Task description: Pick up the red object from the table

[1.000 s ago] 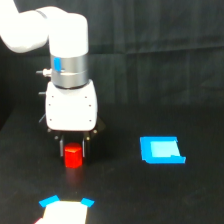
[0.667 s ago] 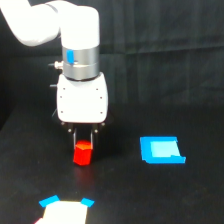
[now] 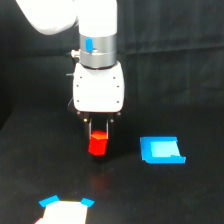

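Red block at frame centre, top pinched between gripper fingers, body hanging below them over the table. Fingertips blurred, dark against backdrop; block-table contact unclear.

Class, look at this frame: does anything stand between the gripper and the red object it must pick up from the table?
Nothing visible does. The red object already sits between the fingers of the gripper. The blue rectangle lies apart on the table, toward the exterior view's right.
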